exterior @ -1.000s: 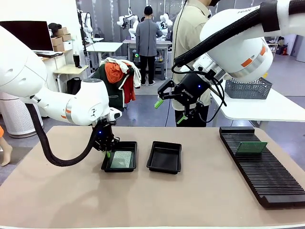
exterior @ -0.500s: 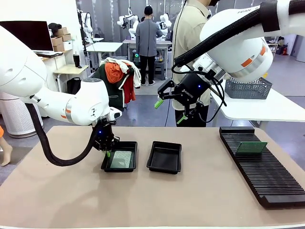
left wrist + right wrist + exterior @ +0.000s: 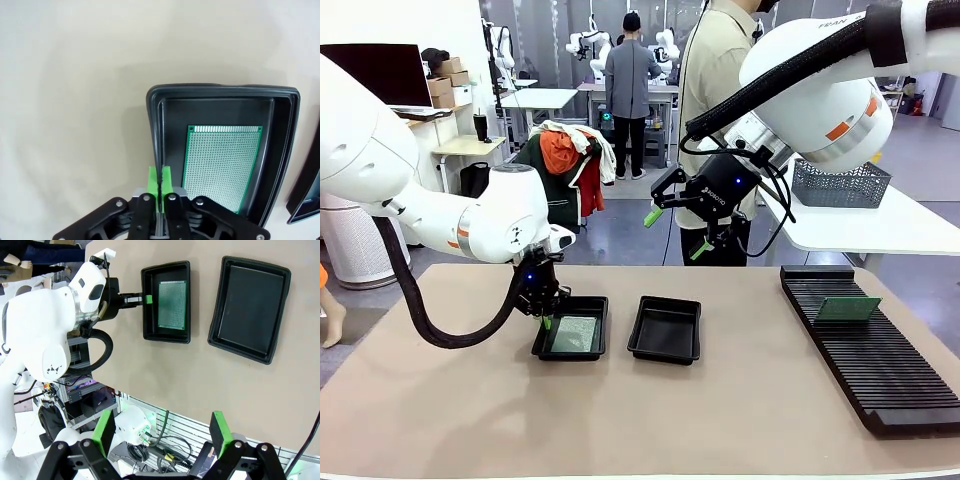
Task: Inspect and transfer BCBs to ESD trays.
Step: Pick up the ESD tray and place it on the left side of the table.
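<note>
Tan tabletop [image 3: 440, 420], ribbed rack [image 3: 880, 370] w/ BCB [image 3: 848, 308], mesh basket [image 3: 840, 185] beyond.

The closed left pincer [image 3: 547, 320] hangs at the left tray [image 3: 588, 300] rim, beside a board [image 3: 576, 334].

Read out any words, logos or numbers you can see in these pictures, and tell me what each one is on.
"FRAN": dark letters on the right arm's white upper link; the rest is cut off.
White logo on the right tool, on its black body: "ROBOTIQ".
BCB in the ESD tray: no print I can read.
</note>
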`<state>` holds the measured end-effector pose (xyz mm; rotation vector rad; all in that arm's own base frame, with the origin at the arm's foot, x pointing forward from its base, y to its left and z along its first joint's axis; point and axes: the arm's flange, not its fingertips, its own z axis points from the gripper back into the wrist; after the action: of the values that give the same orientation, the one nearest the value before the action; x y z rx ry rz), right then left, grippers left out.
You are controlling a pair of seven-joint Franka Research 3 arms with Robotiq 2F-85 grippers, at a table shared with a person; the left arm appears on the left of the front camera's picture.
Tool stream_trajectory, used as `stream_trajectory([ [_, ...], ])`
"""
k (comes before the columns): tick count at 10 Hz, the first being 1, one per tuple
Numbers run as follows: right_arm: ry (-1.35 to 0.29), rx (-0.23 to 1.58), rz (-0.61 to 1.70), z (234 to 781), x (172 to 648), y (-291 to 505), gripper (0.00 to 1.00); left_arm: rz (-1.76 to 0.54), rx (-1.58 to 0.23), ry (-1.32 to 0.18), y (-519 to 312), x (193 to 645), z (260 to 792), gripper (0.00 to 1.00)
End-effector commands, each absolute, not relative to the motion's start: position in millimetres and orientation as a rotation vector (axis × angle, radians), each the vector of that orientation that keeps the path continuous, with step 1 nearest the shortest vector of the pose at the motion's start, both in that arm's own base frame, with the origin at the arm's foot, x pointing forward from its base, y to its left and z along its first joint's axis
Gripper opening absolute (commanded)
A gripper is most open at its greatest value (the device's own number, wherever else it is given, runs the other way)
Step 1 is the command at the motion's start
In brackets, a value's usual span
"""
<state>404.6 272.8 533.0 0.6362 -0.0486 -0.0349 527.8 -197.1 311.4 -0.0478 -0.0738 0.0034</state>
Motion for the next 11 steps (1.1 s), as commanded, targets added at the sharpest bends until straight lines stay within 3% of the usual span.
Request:
stream_trajectory([
  [1, -0.051, 0.630, -0.036, 532, 407, 273, 1.00, 0.016, -0.110, -0.082, -177, 527, 312, 0.03],
  [5, -0.051, 0.630, -0.036, 532, 407, 273, 1.00, -0.002, -0.285, -0.051, -130, 534, 313, 0.03],
  [11, -0.051, 0.630, -0.036, 532, 407, 273, 1.00, -0.079, -0.391, -0.064, -51, 527, 330, 0.03],
])
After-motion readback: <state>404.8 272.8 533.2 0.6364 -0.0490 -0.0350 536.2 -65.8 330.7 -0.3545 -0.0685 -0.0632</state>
